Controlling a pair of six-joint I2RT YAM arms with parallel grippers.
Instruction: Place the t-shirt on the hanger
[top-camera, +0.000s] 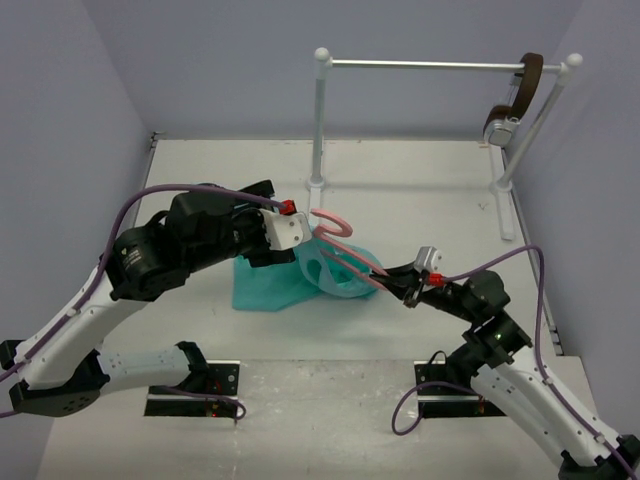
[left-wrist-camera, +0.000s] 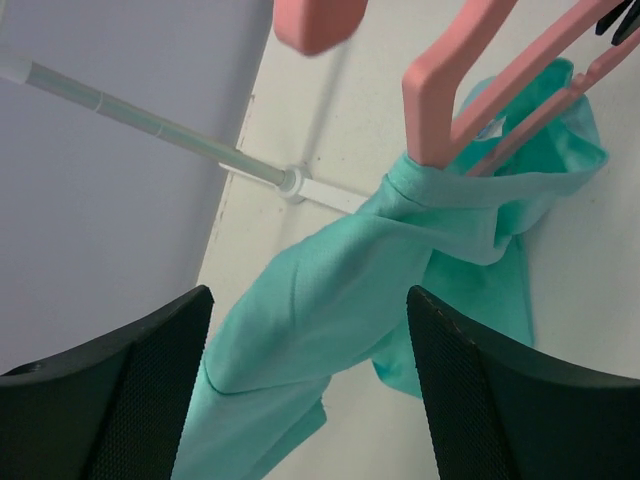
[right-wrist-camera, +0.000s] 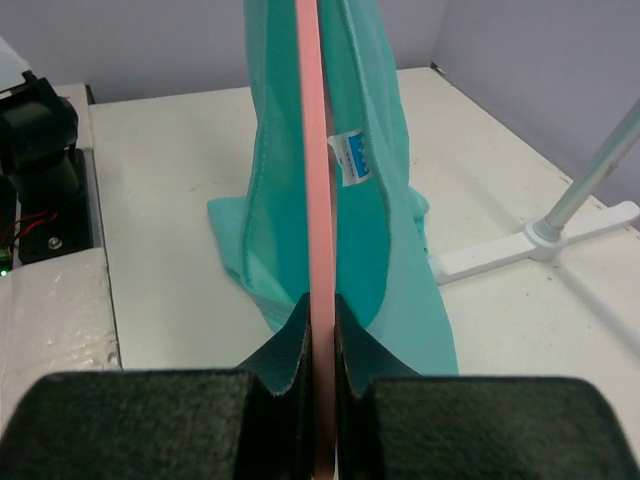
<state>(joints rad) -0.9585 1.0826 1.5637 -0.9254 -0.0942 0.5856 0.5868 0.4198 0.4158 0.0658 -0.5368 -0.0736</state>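
We found the right end effector (right-wrist-camera: 320, 315) clamped tight on one thin bar of the pink hanger (right-wrist-camera: 318, 150). Its two black fingers pressed against the plastic from either side and held the hanger lifted above the bench (top-camera: 420, 190). The hanger lay tilted, with its curved hook at the end nearest the left arm.

The teal t-shirt (top-camera: 268, 286) hung from the hanger. In the left wrist view one shoulder corner of the hanger went into the collar, and the cloth bunched around that corner. From there the rest of the shirt fell down and to the left, and its lower part rested crumpled on the bench. In the right wrist view the cloth draped on both sides of the pink bar, and a small white label (right-wrist-camera: 350, 158) with blue print showed just beside the bar.

The left end effector (left-wrist-camera: 308, 330) stood near the hook, above the shirt, with its fingers well apart. We saw cloth through the gap between them, but neither finger touched it so far as we could tell.

At the far side of the bench stood a white rack (top-camera: 430, 66) with a metal rail. A brown strap (top-camera: 526, 82) with a metal piece hung over the rail's right end.
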